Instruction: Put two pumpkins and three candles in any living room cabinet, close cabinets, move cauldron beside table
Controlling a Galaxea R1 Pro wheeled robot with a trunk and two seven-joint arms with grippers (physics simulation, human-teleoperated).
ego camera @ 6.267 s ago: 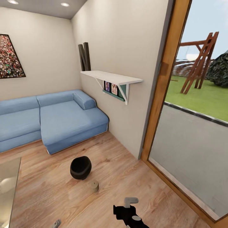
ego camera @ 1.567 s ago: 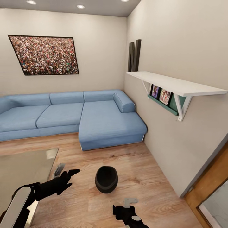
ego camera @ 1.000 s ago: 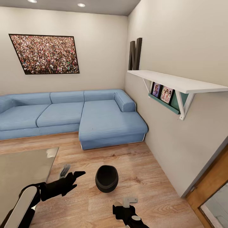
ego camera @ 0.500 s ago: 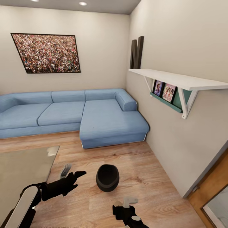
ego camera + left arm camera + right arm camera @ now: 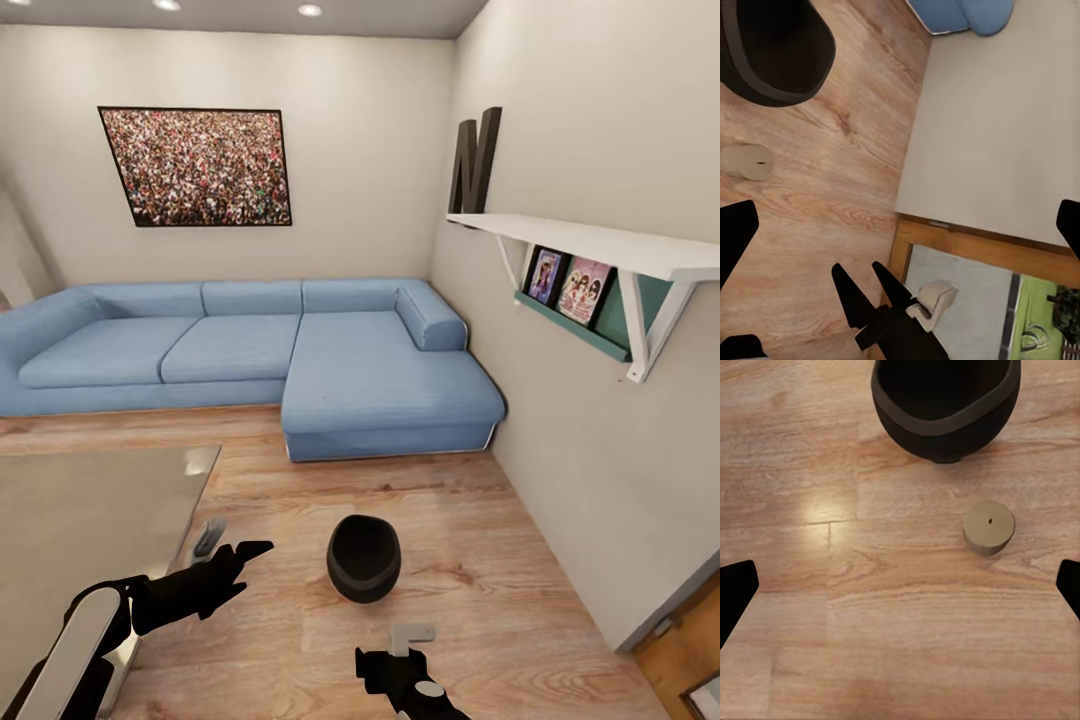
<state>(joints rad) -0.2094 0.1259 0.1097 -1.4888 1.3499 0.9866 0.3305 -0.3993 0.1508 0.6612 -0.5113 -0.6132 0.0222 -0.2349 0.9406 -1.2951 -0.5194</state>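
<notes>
Your left pincer (image 5: 228, 552) is spread wide with nothing in it, hovering over the wood floor (image 5: 480, 530) just off the corner of the glass desk (image 5: 90, 510). The right pincer (image 5: 398, 640) hangs low and gapes wide, also holding nothing. The cauldron (image 5: 364, 557) sits on the floor between them, apart from the desk, with one candle (image 5: 988, 526) just beside it.
</notes>
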